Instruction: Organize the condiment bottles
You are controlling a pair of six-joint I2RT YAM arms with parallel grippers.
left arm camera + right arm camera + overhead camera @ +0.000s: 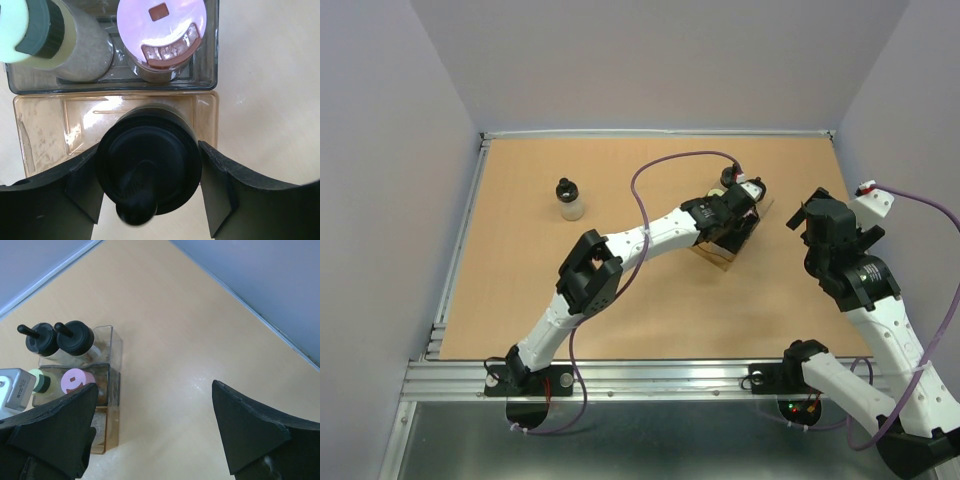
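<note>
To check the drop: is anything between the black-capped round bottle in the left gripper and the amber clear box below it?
Nothing visible. The amber clear box shows bare floor beside the black-capped round bottle; the part under the bottle is hidden.

The desk (520,300) looks like matt tan wood, the amber box (50,130) glossy clear plastic, and the black-capped bottle (145,165) has a smooth plastic top.

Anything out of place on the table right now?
One condiment bottle stands alone, upright, at the far left of the table, apart from the boxes where the others sit. Left gripper holds a black-capped bottle over the amber box. Nothing spilled or tipped.
</note>
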